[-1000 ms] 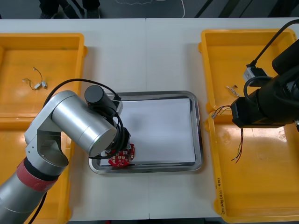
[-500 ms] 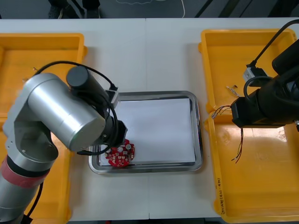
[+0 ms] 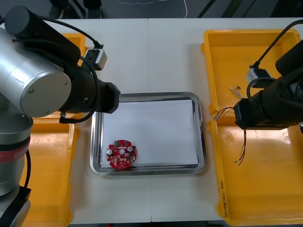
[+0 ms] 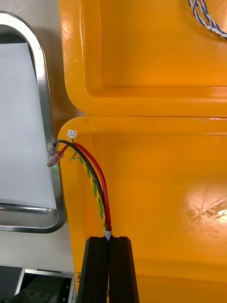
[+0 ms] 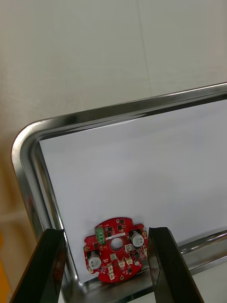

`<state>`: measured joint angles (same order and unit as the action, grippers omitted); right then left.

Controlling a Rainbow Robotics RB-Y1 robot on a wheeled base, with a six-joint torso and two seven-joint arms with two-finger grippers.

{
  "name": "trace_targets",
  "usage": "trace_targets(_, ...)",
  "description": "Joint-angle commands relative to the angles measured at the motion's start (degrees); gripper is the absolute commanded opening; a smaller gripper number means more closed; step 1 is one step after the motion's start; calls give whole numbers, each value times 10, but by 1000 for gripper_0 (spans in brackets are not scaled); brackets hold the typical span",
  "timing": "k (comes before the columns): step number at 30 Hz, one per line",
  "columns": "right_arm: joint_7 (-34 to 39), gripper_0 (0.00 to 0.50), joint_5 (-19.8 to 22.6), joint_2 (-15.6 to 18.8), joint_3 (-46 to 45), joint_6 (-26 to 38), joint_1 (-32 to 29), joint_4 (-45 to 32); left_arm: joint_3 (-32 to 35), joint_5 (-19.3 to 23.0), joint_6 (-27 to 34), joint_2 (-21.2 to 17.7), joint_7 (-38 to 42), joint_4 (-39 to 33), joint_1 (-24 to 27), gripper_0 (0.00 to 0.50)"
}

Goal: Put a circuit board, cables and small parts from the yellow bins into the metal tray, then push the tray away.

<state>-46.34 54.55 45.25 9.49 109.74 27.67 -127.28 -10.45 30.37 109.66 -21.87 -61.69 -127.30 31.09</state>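
Hovers at frame left with the left pincer [image 5: 106, 232] released, fingers spread above the round red circuit board [image 3: 121, 154] lying in the lower-left corner of the metal tray [image 3: 148, 94] mid-desk [image 3: 142, 52]. Grips, at frame right, a red and yellow cable [image 4: 97, 184] in the clenched right pincer [image 4: 109, 239] over a yellow bin [image 3: 265, 189].

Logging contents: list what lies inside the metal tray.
A white sheet and one round red circuit board in its near-left corner. The left arm hides the shiny metal tray's far-left corner.
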Motion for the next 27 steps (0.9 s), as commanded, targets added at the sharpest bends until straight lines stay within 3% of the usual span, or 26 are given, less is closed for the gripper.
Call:
trace_targets(1,12,0,-4,-8,6,3,16,-5,37,35,3,-36,31,-19,37,500)
trace_targets(12,-9,0,-4,-3,5,3,17,-1,103,120,3,-121,42,45,86,500)
trace_targets(16,-60,0,-3,-3,5,3,21,-1,117,145,3,-154,39,94,110,500)
trace_targets(27,-166,0,21,-21,19,2,46,-1,142,150,3,-206,24,181,139,500)
